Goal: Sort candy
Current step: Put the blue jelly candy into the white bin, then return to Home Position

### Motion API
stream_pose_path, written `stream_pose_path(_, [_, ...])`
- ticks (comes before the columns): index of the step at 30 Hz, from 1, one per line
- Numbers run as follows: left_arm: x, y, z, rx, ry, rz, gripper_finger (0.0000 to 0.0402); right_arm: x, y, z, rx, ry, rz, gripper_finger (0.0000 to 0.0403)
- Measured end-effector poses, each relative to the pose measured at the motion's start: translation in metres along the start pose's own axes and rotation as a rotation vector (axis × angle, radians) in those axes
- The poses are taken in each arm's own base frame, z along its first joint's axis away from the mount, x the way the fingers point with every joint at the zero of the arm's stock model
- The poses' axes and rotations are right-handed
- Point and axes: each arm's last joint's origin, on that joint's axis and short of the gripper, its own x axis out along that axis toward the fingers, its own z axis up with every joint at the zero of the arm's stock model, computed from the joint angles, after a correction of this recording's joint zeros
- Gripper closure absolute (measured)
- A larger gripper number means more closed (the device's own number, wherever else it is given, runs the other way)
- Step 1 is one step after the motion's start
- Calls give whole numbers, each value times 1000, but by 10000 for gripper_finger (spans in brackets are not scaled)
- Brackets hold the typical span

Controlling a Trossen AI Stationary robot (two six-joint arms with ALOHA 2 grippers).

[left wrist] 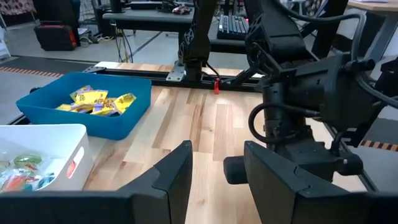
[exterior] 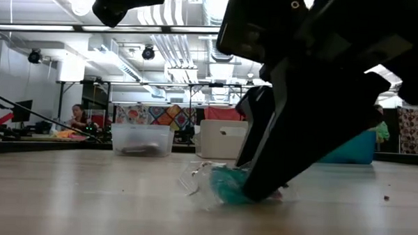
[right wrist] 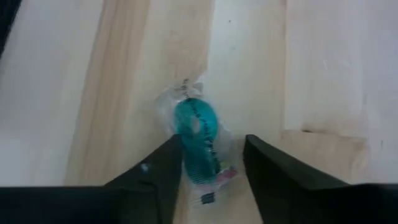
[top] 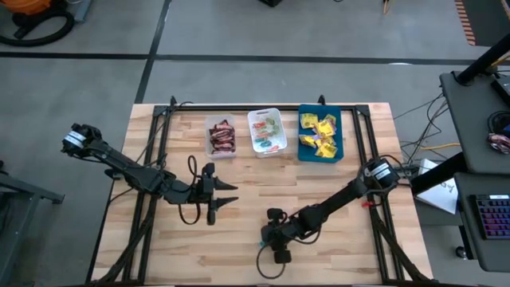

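Observation:
A teal candy in a clear crinkled wrapper lies on the wooden table near its front edge, also seen in the low view. My right gripper points slanting down at it, open, one finger on each side of the candy; the arm hides the candy in the high view. Sorted candy lies in three trays at the far edge: dark bars in the clear tray, mixed pieces in the white tray, yellow packets in the blue tray. My left gripper waits open above the table's middle left. My right gripper comes slanting down from the table's right, its fingers astride the teal candy's near end. One fingertip stands right against the candy's side and the wrapper reaches between the fingers. I cannot tell whether it touches. The candy lies flat on the table.
Black rails run along the table's left and right sides and far edge. Bare wood lies between the trays and both grippers. Beyond the right edge stand a desk with a keyboard and cables.

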Motion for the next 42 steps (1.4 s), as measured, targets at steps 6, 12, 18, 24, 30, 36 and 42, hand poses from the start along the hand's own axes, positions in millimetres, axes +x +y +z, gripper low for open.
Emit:
stream_pose_path(6, [-10,2,8,17,-22,-12,272,-19,1,12,-66,-53,16,352])
stream_pose_path(12, [-29,6,13,100,-7,-34,272,-53,-10,35,-156,-159,6,390])
stream_pose_path(18, [-43,17,7,151,-26,-29,272,-101,-54,67,-245,-309,-183,394])
stream_pose_path(24, [-53,28,-4,128,-38,38,272,-147,-127,84,-185,-376,-508,394])
stream_pose_path(30, [-57,32,-10,88,-51,63,272,-169,-221,75,117,-371,-717,394])
stream_pose_path(36, [-56,33,-14,84,-54,64,272,-156,-299,38,445,-251,-816,391])
stream_pose_path(42, [-56,33,-15,87,-51,65,272,-146,-318,27,512,-224,-787,340])
